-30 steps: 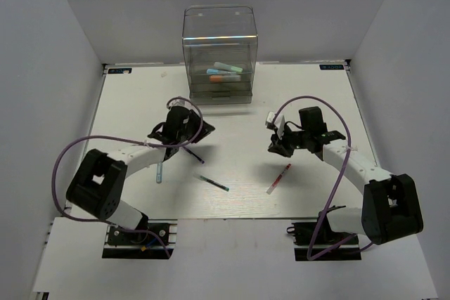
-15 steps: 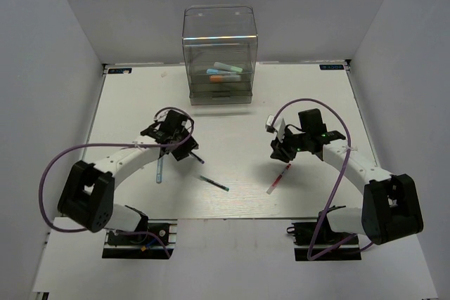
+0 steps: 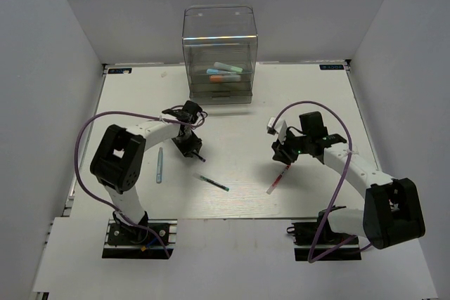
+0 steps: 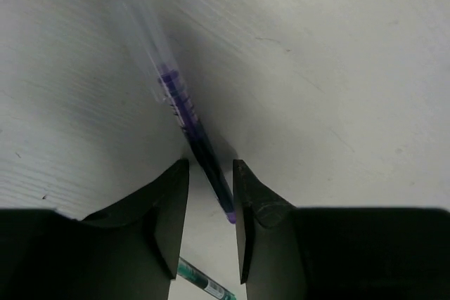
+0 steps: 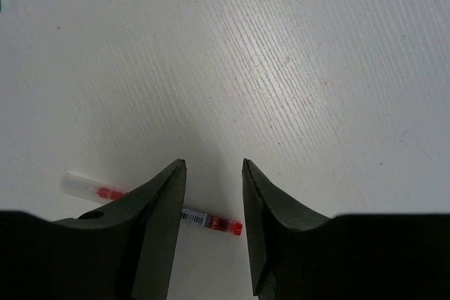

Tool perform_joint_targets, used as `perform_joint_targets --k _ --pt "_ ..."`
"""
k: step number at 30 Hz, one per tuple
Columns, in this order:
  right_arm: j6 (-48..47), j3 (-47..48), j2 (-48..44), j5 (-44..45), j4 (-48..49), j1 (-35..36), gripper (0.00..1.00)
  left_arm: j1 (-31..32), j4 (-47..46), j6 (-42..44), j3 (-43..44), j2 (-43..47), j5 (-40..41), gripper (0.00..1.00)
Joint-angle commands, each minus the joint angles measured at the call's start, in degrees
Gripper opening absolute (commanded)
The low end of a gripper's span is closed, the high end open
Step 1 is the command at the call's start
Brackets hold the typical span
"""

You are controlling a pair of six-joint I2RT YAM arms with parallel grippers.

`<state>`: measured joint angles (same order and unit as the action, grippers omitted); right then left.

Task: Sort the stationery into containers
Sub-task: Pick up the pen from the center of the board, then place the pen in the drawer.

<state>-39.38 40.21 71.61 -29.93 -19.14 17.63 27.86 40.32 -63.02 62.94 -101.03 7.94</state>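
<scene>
Left wrist view: the left tool (image 4: 211,164) stands open astride the dark purple pen (image 4: 186,114), which lies left of the table's (image 3: 126,103) centre. Centre the pen between the jaws before closing. The right tool (image 5: 214,163), also open, hangs just beside the red pen (image 5: 211,220), right of centre, and should shift over its barrel, crosswise. Both pens belong in the drawer cabinet (image 3: 219,33) at the far edge.

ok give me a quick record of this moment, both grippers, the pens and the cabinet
left gripper: open, straddling purple pen, which lies on the table
right gripper: open, over red pen, not gripping it
loose pens: teal pen, light blue pen
cabinet: far edge, sorted pens inside
</scene>
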Motion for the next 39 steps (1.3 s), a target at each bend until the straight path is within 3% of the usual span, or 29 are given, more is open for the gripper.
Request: perform_joint_targets --k 1,5,8,9,12,17,25,35,39 --pt "0.97 -0.83 -1.48 0.31 1.91 -0.14 0.44 -0.17 4.16 -0.34 1.66 -0.74 1.28 0.42" --pt "0.88 -0.74 -1.13 1.8 1.91 -0.22 0.47 -0.17 3.54 -0.34 1.05 -1.97 1.28 0.39" --pt "-0.79 -0.22 -1.21 2.68 1.3 -0.4 0.52 -0.17 3.54 -0.34 1.05 -2.85 1.28 0.21" --pt "-1.66 -0.04 -1.3 2.69 1.29 -0.49 0.52 -0.17 2.67 -0.34 1.05 -2.85 0.67 0.1" --pt "-2.55 -0.13 -1.83 3.04 0.94 -0.31 0.52 -0.17 -0.32 0.18 0.52 -0.06 0.05 0.0" --pt "-2.72 -0.21 -1.65 2.33 0.59 -0.31 0.52 0.36 -9.88 1.5 -0.53 8.12 -2.66 0.0" --pt "-2.72 -0.13 -1.57 2.25 0.76 -0.31 0.52 0.36 -27.47 -9.73 -3.87 18.94 -2.67 0.0" --pt "-2.28 0.05 -2.0 1.72 1.03 -0.23 0.52 0.36 -36.34 -31.96 3.67 10.17 -0.21 0.0" --pt "-2.37 -1.0 -2.79 2.07 0.94 -0.49 0.52 0.88 -38.56 -34.7 8.95 4.72 2.07 0.0"
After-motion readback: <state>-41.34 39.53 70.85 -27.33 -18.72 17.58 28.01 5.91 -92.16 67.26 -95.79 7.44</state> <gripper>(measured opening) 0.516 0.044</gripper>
